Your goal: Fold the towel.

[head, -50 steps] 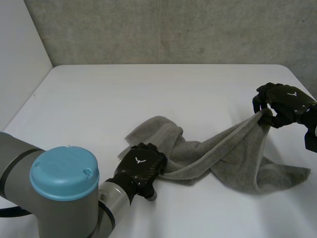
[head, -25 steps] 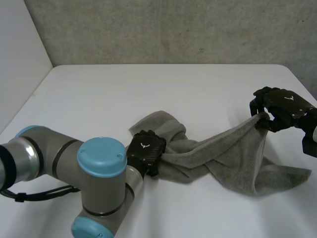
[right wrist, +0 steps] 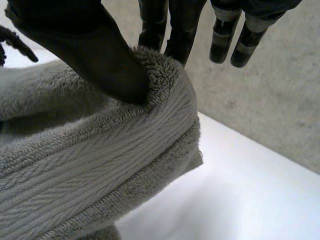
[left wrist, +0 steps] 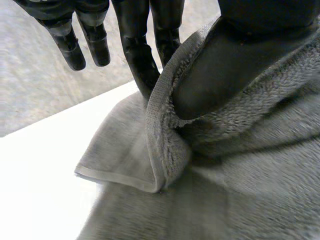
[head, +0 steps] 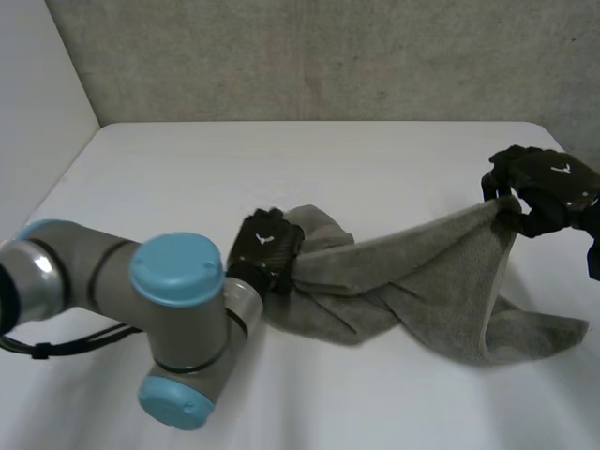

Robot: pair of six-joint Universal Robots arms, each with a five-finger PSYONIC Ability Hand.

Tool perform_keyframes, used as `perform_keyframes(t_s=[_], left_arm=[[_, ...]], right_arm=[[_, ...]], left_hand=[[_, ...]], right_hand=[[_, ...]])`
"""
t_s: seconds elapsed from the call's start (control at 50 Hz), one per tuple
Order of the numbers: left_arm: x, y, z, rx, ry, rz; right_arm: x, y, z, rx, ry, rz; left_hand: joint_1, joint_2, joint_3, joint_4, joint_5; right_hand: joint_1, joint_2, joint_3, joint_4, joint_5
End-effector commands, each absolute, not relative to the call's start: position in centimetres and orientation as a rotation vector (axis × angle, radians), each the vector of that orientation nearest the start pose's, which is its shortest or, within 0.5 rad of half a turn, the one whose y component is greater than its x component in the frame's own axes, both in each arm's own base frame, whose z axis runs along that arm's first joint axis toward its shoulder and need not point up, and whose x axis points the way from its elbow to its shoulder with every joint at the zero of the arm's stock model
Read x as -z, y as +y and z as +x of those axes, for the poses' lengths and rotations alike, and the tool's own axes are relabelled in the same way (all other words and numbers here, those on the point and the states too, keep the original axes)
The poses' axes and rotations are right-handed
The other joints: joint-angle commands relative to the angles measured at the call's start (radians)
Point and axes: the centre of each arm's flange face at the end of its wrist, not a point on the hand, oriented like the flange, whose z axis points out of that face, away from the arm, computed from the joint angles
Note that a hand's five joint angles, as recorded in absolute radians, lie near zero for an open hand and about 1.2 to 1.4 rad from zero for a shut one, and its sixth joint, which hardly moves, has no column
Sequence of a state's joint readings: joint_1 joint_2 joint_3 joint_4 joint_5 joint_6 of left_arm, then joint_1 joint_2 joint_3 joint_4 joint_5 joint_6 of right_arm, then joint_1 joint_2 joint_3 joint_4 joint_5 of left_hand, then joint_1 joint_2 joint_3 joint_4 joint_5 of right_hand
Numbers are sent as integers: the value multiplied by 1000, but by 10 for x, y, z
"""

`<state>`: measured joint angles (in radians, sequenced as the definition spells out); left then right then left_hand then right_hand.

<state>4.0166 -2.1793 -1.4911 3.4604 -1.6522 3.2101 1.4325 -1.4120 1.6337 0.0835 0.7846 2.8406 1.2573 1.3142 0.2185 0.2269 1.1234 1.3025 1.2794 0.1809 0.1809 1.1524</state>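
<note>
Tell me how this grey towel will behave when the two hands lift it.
Probably floppy: the towel sags and twists between the left hand and right hand, its lower part heaped on the table. Its thick looped pile suggests some weight, and likely a grip that won't slip easily. It shouldn't roll or break.

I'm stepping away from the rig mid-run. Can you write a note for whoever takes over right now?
Left hand: shut on the grey towel, pinching an edge at one end.
Right hand: shut on the opposite end, raised.
Towel: twisted and stretched between both hands, its lower part lying on the white table.
Done: both ends gripped.
Left: straighten it and make the fold.
</note>
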Motion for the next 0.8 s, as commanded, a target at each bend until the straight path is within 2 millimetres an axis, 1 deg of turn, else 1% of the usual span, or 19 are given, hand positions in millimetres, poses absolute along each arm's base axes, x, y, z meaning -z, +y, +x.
perform_keyframes(t_s=[0.02, 0.16, 0.22, 0.3, 0.36, 0.4, 0.42, 0.46, 0.48, 0.5, 0.52, 0.54, 0.56, 0.58, 0.62, 0.66, 0.74, 0.78, 0.8], left_arm=[[-199, -225, -317, 2225, 2437, 955], [-245, -232, -295, 2242, 2245, 1095], [-262, -251, -287, 2248, 2169, 1105], [-276, -277, -295, 2292, 2097, 1151], [-283, -289, -301, 2336, 2044, 1160], [-308, -311, -308, 2446, 1889, 1128], [-308, -311, -309, 2446, 1888, 1128], [-352, -322, -314, 2617, 1632, 1048], [-352, -322, -314, 2618, 1630, 1047], [-376, -319, -318, 2711, 1484, 998], [-376, -319, -318, 2712, 1482, 997], [-400, -315, -316, 2794, 1346, 931], [-430, -305, -310, 2874, 1187, 844], [-430, -305, -310, 2875, 1186, 843], [-477, -280, -295, 2978, 935, 719], [-486, -273, -290, 2990, 876, 701], [-481, -271, -285, 2971, 894, 725], [-448, -278, -287, 2916, 1010, 842], [-448, -278, -287, 2916, 1010, 843]], right_arm=[[-264, -287, 163, 1687, 1973, -975], [-253, -279, 174, 1592, 2002, -1276], [-244, -284, 191, 1524, 1985, -1496], [-249, -301, 225, 1581, 1920, -1712], [-259, -312, 237, 1679, 1882, -1753], [-297, -340, 255, 1999, 1790, -1725], [-297, -341, 256, 2001, 1790, -1724], [-371, -359, 260, 2446, 1630, -1433], [-372, -359, 260, 2448, 1629, -1431], [-405, -361, 257, 2603, 1510, -1236], [-436, -355, 251, 2702, 1380, -1061], [-436, -355, 251, 2703, 1378, -1059], [-461, -341, 246, 2742, 1252, -934], [-461, -341, 246, 2742, 1251, -933], [-482, -312, 236, 2703, 1130, -837], [-474, -315, 229, 2667, 1157, -841], [-441, -311, 226, 2528, 1246, -952], [-428, -309, 225, 2481, 1279, -984], [-428, -309, 225, 2480, 1279, -984]], left_hand=[[139, 82, -44, -52, 98], [139, 82, -44, -52, 98], [139, 82, -44, -52, 98], [139, 82, -44, -52, 98], [139, 82, -44, -52, 98], [139, 82, -44, -52, 98], [139, 82, -44, -52, 98], [139, 82, -44, -52, 98], [139, 82, -44, -52, 98], [139, 82, -44, -52, 98], [139, 82, -44, -52, 98], [139, 82, -44, -52, 98], [139, 82, -44, -52, 98], [139, 82, -44, -52, 98], [139, 82, -44, -52, 98], [139, 82, -44, -52, 98], [139, 82, -44, -52, 98], [139, 82, -44, -52, 98], [139, 82, -44, -52, 98]], right_hand=[[94, 117, -6, -6, 69], [94, 117, -6, -6, 69], [94, 117, -6, -6, 69], [94, 117, -6, -6, 69], [94, 117, -6, -6, 69], [94, 117, -6, -6, 69], [94, 117, -6, -6, 69], [94, 117, -6, -6, 69], [94, 117, -6, -6, 69], [94, 117, -6, -6, 69], [94, 117, -6, -6, 69], [94, 117, -6, -6, 69], [94, 117, -6, -6, 69], [94, 117, -6, -6, 69], [94, 117, -6, -6, 69], [94, 117, -6, -6, 69], [94, 117, -6, -6, 69], [94, 117, -6, -6, 69], [94, 117, -6, -6, 69]])
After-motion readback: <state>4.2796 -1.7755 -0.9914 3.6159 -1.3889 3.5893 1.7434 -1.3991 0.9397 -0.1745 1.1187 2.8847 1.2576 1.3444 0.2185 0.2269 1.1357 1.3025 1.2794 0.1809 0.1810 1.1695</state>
